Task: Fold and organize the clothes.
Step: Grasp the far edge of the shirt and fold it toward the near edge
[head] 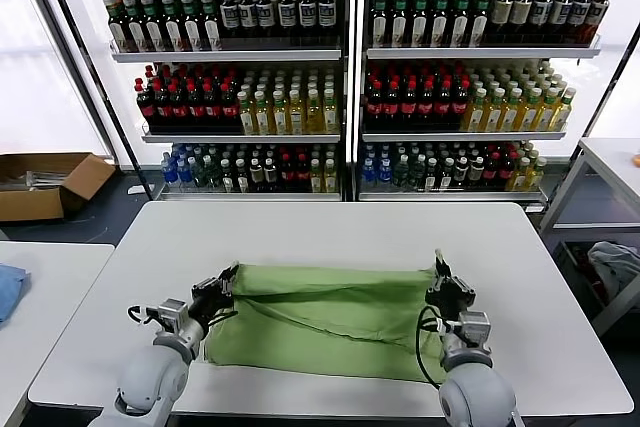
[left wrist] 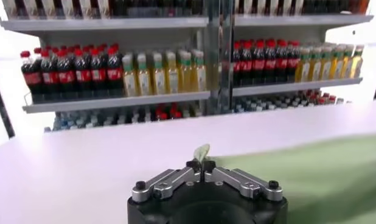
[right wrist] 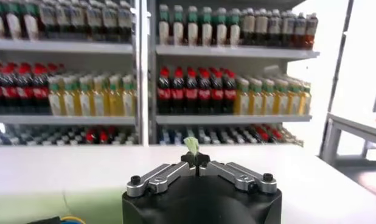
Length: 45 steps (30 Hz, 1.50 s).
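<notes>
Shirt (head: 325, 319) lies spread across the near half of the table (head: 330, 232), and both grippers pinch its far edge: left gripper (head: 226, 284) clamped on the far-left corner, right gripper (head: 440, 277) on the far-right, a green tuft poking from each pair of closed jaws in the wrist views. Best move is probably to bring both corners toward the near edge together, level and at matched speed, so the fold stays straight. Risk: one thin pinch slips and skews the fold.

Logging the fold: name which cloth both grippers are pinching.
The light green shirt on the middle table: left gripper and right gripper pinch its far corners. The blue cloth lies untouched.
</notes>
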{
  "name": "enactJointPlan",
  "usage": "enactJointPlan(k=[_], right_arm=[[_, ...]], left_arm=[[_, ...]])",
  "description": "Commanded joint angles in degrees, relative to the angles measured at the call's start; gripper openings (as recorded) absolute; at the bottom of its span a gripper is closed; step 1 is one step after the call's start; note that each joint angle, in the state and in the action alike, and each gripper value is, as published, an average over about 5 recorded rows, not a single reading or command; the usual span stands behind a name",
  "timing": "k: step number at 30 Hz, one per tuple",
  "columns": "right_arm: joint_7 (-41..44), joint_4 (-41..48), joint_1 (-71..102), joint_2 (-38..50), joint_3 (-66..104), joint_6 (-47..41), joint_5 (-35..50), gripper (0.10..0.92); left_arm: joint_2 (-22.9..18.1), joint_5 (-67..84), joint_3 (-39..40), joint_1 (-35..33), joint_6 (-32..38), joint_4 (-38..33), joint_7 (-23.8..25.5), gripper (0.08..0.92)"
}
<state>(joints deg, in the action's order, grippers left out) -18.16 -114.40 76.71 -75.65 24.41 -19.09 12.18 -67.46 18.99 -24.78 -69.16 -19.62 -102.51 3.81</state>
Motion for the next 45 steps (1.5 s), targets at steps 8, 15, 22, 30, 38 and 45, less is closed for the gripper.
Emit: enactJointPlan(k=[8,15,22,30,38,45], right_arm=[[-1.0,-1.8,10.9,0.1,0.2,1.4,-2.5,0.106],[-1.7,2.4,10.4,-0.7,-0.8,1.8,-3.9,0.106],[-2.5,5.0,9.4,-1.3,-2.0,1.8,-6.6,0.106],[-2.8,0.5,11.0,-1.2,-1.7,3.7,-6.6,0.235],[-2.1,-11.9,12.3,0.7,3.9,4.5,-2.3,0.469],[-2.6,-17.5,12.8,1.2,5.5,3.8,-0.4,0.669]], left_arm=[[-1.5,-6.4,0.8,-6.7,1.2,-1.2,1.5,0.089],[-1.8,-10.0,0.6,-6.8,1.2,-0.6,1.6,0.089],[-2.1,-12.5,0.1,-7.8,0.7,-2.5,1.2,0.095],[-3.6,-12.8,0.4,-6.7,2.2,-7.0,-0.3,0.295],[-6.0,-13.1,-1.1,-8.4,1.7,-12.4,-3.6,0.529],[-8.9,-12.3,-5.0,-11.4,-1.7,-10.8,-7.0,0.728]])
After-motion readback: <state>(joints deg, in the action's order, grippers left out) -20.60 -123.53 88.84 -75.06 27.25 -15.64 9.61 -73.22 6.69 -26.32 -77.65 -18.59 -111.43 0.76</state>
